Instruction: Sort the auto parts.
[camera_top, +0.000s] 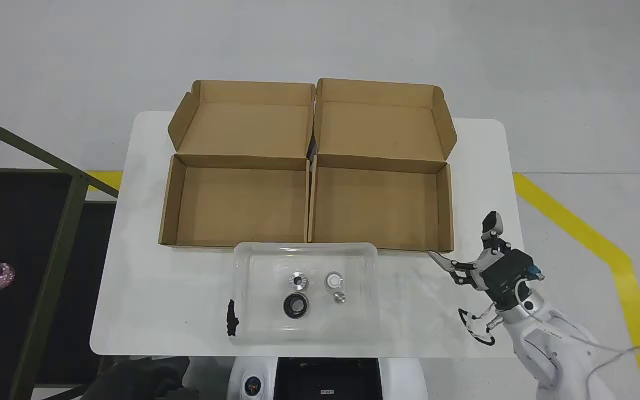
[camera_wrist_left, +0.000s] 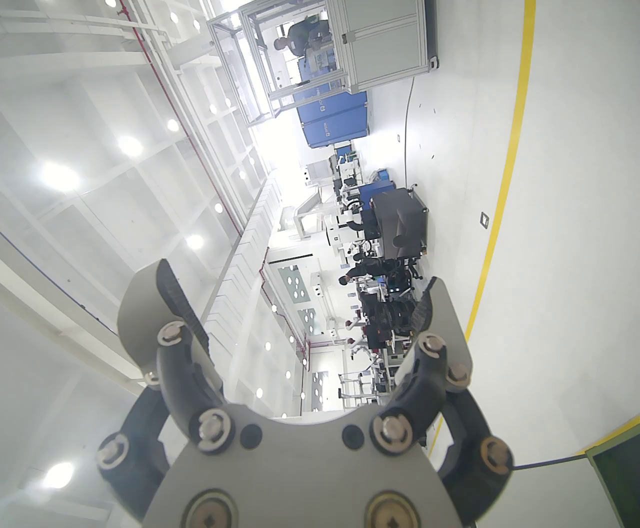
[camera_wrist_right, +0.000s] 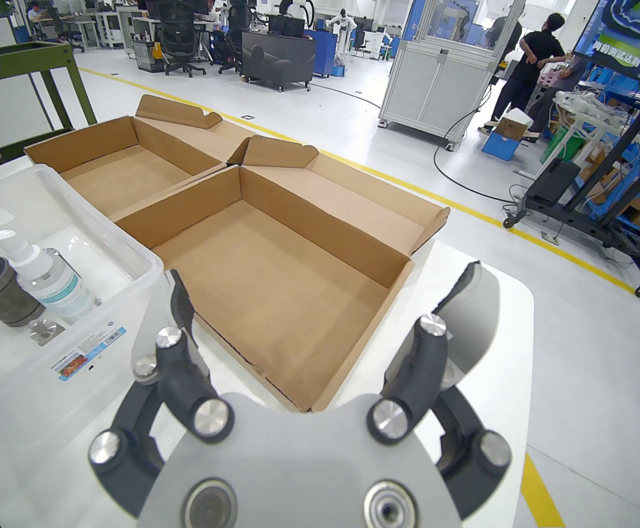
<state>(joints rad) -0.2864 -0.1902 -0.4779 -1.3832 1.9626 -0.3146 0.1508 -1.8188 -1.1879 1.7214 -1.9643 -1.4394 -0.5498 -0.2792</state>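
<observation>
A clear plastic bin (camera_top: 250, 262) stands at the table's front centre. It holds a silver round part (camera_top: 298, 279), a small white spray bottle (camera_top: 333, 281), a small silver piece (camera_top: 338, 296) and a black ring (camera_top: 296, 305). In the right wrist view the bin (camera_wrist_right: 100, 250) shows the bottle (camera_wrist_right: 50, 285), a dark cylinder (camera_wrist_right: 12, 300) and a silver piece (camera_wrist_right: 42, 331). My right gripper (camera_top: 455, 290) (camera_wrist_right: 322, 285) hangs open and empty to the right of the bin, at the right box's front corner. My left gripper (camera_wrist_left: 297, 290) is open and empty, facing the room.
Two open, empty cardboard boxes sit side by side behind the bin, the left box (camera_top: 240, 205) and the right box (camera_top: 380, 208) (camera_wrist_right: 280, 280), lids folded back. A small black object (camera_top: 232, 318) lies by the bin's front left corner. The table edge (camera_top: 505, 200) runs close on the right.
</observation>
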